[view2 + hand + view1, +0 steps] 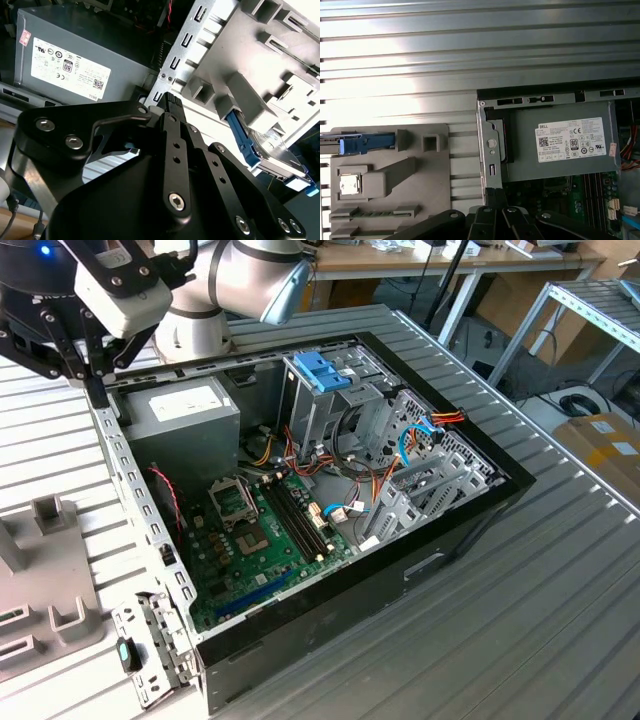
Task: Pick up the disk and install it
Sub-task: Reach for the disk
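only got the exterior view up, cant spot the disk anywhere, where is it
observer: in the first wrist view the disk stands on edge in a slot of the grey holder, outside the case.
operator: has the gripper got it
observer: no. the gripper is shut on nothing, at the case rim beside the power supply, apart from the disk.
operator: anything else on that holder
observer: a small silver square part lies in another pocket of it.
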Controlling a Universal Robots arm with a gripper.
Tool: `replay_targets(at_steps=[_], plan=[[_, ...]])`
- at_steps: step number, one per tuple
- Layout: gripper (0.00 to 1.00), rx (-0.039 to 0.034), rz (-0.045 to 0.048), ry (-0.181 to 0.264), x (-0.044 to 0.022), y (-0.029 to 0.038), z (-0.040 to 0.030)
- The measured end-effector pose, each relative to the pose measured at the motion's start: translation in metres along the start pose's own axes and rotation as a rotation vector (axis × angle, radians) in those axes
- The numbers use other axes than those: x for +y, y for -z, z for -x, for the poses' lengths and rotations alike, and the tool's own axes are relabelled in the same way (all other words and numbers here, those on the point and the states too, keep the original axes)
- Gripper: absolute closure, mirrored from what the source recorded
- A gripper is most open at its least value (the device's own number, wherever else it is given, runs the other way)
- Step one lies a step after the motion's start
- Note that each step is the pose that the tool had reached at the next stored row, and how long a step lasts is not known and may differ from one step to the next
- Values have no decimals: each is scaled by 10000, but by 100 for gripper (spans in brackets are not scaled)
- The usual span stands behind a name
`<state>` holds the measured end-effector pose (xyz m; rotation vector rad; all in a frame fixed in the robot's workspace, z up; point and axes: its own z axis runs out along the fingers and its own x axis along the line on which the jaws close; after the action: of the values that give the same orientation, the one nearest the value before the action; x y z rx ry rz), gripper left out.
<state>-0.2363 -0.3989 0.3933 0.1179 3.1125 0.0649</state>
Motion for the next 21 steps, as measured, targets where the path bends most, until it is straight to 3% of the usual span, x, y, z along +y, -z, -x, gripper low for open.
replay_targets(at_steps=[21], plan=[[89, 0, -2, 0, -8, 3, -106]])
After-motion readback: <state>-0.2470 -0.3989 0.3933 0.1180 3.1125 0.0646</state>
